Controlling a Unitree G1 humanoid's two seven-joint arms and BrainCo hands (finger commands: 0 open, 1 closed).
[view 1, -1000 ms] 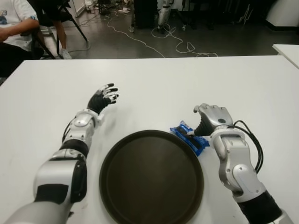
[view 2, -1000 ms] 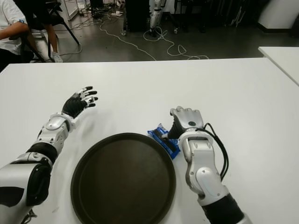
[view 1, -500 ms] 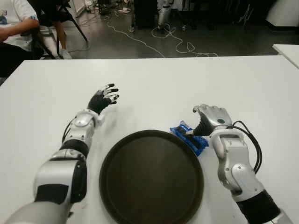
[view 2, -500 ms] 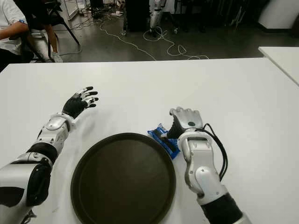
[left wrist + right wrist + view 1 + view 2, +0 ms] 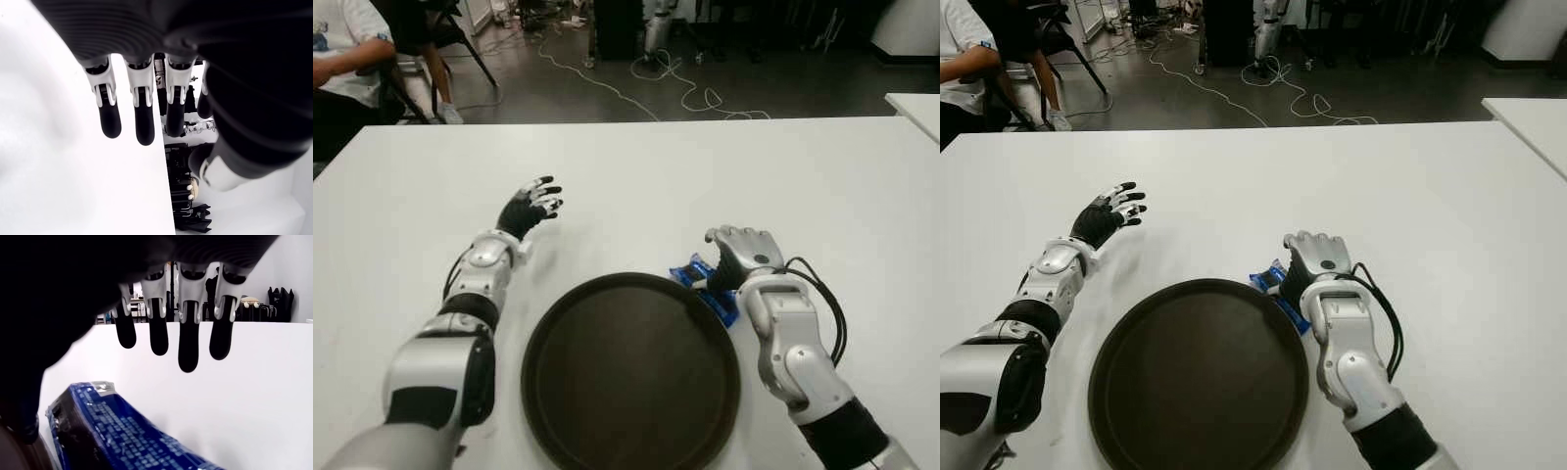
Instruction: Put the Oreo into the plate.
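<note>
While open, right hand overhangs Oreo.

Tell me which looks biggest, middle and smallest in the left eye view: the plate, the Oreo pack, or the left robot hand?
1. Plate, by far the biggest.
2 and 3. Left robot hand and Oreo pack look about the same size. The right robot hand covers part of the pack, so I cannot rank them.

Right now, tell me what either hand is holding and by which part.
Nothing is held. The right hand hangs open above the blue Oreo pack, fingers clear of it. The left hand shows open left of the plate.
</note>
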